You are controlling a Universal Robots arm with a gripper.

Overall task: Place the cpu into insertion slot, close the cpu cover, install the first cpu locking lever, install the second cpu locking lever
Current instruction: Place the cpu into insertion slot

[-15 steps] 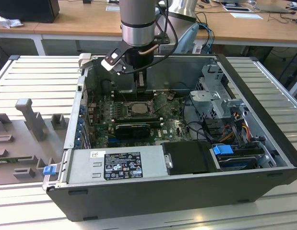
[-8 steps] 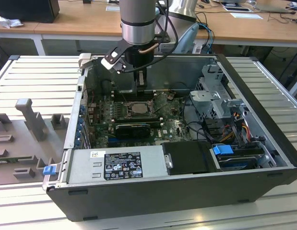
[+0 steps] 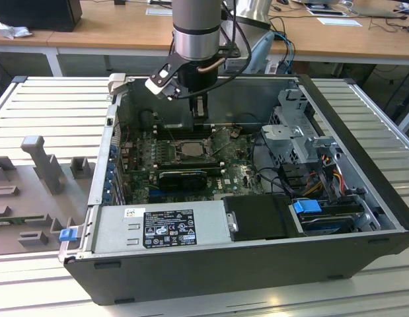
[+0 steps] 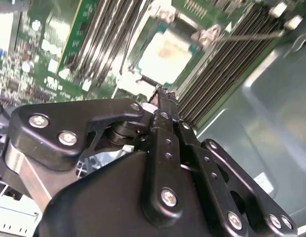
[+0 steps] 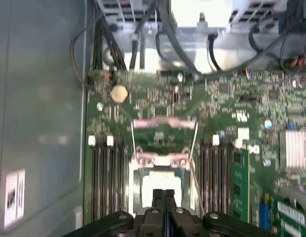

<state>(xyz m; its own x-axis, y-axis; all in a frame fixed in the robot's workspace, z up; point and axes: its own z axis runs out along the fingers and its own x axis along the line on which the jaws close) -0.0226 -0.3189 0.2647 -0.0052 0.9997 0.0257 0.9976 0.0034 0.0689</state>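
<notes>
Hovering above the cpu [image 4: 165, 52], the tool [image 5: 163, 193] looks pinched shut, seemingly empty.

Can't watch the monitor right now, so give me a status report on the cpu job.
Tool shut, empty, tips beside the cpu. Chip seated, top bare. The cpu cover stands open. Nothing blocking seen.

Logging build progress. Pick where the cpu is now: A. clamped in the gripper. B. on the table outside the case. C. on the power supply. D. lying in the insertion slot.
D: in the first wrist view the pale cpu lies flat inside the insertion slot, just beyond the shut gripper.
</notes>
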